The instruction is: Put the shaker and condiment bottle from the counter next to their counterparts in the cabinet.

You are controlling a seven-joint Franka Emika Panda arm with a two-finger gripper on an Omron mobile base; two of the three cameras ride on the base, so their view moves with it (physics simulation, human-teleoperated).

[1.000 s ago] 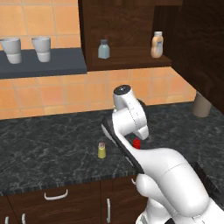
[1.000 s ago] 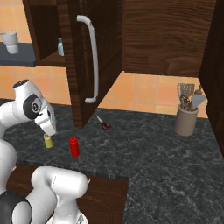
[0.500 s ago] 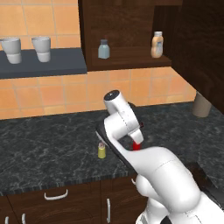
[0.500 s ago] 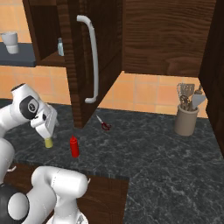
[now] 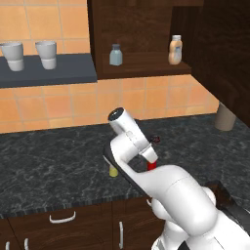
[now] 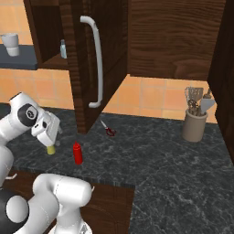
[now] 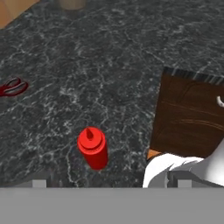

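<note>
Gripper hangs low over the counter, fingers spread wide, holding nothing. It sits to the side of the shaker, a small yellow-green cylinder standing upright on the worktop toward the front edge; in the left base view the shaker peeks out just below the arm's wrist. Whether the fingers touch the shaker cannot be told, since the hand covers its top.

Just beside the shaker stands the condiment bottle, red with a pointed nozzle, upright, apart from the shaker. In the hand view the condiment bottle is seen from above, near the bottom of the view, on bare counter. In the left base view the bottle is mostly hidden behind the arm.

Farther back on the worktop lie red-handled scissors, near the foot of the open cabinet door. Well apart, toward the worktop's back right end, a grey-brown utensil holder stands with tools in it.

Above, the cabinet is open. On its inner shelf stand the grey-blue shaker and the tan bottle with a white cap, well apart from each other. To the cabinet's left, a dark grey wall shelf carries two pale cups.
</note>
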